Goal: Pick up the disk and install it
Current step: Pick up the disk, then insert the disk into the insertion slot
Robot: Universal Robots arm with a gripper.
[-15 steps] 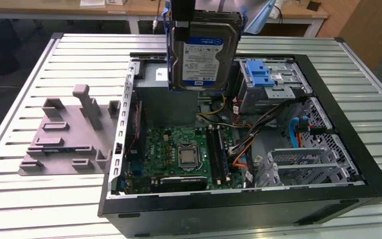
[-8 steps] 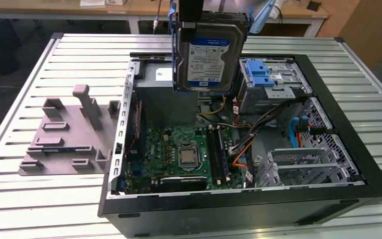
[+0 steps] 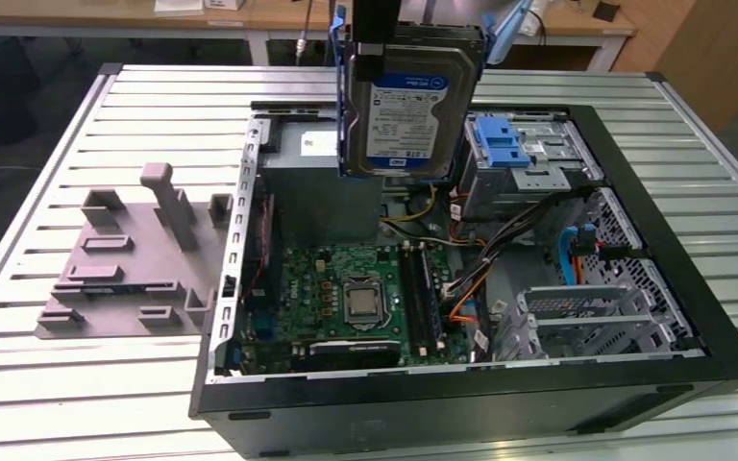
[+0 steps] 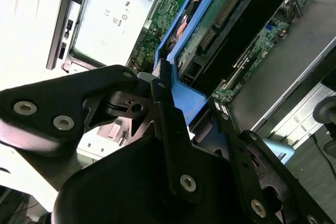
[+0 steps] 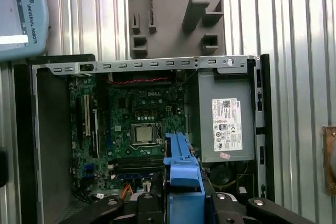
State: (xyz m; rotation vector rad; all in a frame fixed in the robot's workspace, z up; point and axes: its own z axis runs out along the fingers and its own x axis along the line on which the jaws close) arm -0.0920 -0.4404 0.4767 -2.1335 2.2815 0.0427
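The second wrist view shows me the gripper (image 4: 186, 103) clamped on the blue frame of the disk (image 4: 220, 19); the exterior view shows its label, above the computer case (image 3: 472, 418).

Your gripper (image 4: 176, 95) is matte black all over: broad, rounded linkage plates (image 4: 58, 108), a slim straight bar between them, and bright silver round-headed screws (image 4: 188, 183) at the pivots.

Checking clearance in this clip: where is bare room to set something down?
Bare table slats lie at the exterior view's left around the grey fixture, and at its right beside the case. Inside the case, boards and cables crowd the space beneath the held disk.
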